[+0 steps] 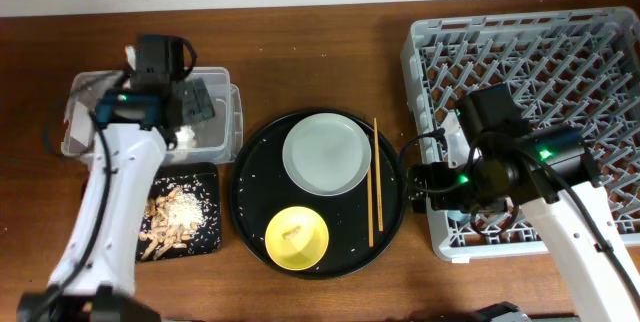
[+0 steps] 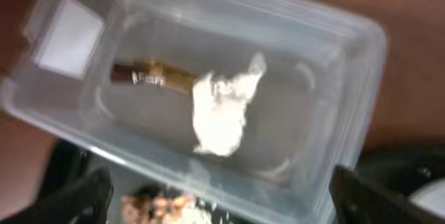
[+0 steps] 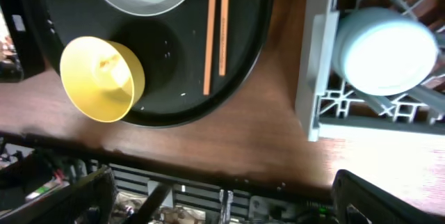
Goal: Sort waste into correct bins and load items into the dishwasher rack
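Reading from the near edge of the table outward, the yellow bowl (image 1: 298, 237) stands upright on the round black tray (image 1: 250, 197). A small scrap seems to cling inside it, so you would likely empty it before racking. To its left, the shallow black tray (image 1: 208, 177) holds the food chunks (image 1: 172, 220) and rice, kept apart from the dry waste. Farther on, the chopsticks (image 1: 373, 182) lie side by side just beside the plate (image 1: 325, 152), which looks bare; loose white grains dot the round tray. Your right claw (image 3: 222, 203) hangs wide and empty over the table between that tray and the near-left corner of the dishwasher rack (image 1: 560, 52). The light blue cup (image 3: 386, 49) sits among the pegs there; which way up, you cannot tell. Farthest, your left claw (image 1: 188, 102) hovers above the clear tub (image 2: 361, 57), fingers spread with nothing between them. The tub contains the crumpled tissue (image 2: 222, 116), touching the wrapper (image 2: 153, 76). No pink cup can be made out.
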Available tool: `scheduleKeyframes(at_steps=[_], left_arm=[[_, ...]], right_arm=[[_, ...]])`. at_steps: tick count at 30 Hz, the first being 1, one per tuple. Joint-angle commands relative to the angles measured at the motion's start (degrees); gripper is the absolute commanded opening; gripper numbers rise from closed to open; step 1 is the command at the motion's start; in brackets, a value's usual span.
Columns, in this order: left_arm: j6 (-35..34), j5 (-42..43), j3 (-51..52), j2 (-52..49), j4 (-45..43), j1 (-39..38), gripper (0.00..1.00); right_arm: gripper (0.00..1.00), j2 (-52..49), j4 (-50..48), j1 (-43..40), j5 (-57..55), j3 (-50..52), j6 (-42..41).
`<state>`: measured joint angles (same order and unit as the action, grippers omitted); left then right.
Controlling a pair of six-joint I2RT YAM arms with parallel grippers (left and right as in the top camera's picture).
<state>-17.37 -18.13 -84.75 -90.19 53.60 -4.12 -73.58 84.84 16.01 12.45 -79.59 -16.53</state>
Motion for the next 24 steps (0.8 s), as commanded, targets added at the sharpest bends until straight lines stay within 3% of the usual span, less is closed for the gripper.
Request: scheduleKeyframes(at_steps=[1, 3, 10, 12, 15, 21, 24], left_arm=[[5.7, 1.4, -14.4, 9.4, 12.2, -1.8, 0.99], [5.7, 1.5, -20.1, 15.8, 19.7, -2.6, 1.00], [5.7, 1.5, -20.2, 32.3, 23.2, -2.6, 0.99], [5.4, 4.7, -20.2, 34.0, 23.3, -2.6, 0.99], [5.5, 16.3, -20.2, 34.0, 24.1, -2.6, 0.99], [5.5, 15.0, -20.2, 34.1, 37.8, -2.6, 1.00], [5.5, 12.0, -20.0, 35.0, 37.4, -2.6, 1.00]], right_arm=[[0.98, 0.1, -0.9, 0.4, -1.1, -0.2, -0.3], [0.98, 0.1, -0.9, 0.4, -1.1, -0.2, -0.3], [0.98, 0.1, -1.3, 0.4, -1.1, -0.2, -0.3], [0.98, 0.1, -1.3, 0.4, -1.1, -0.2, -0.3], [0.98, 0.1, -1.3, 0.4, -1.1, -0.2, -0.3], [0.98, 0.1, -1.3, 0.4, -1.1, -0.2, -0.3], [0.98, 0.1, -1.3, 0.4, -1.1, -0.2, -0.3]])
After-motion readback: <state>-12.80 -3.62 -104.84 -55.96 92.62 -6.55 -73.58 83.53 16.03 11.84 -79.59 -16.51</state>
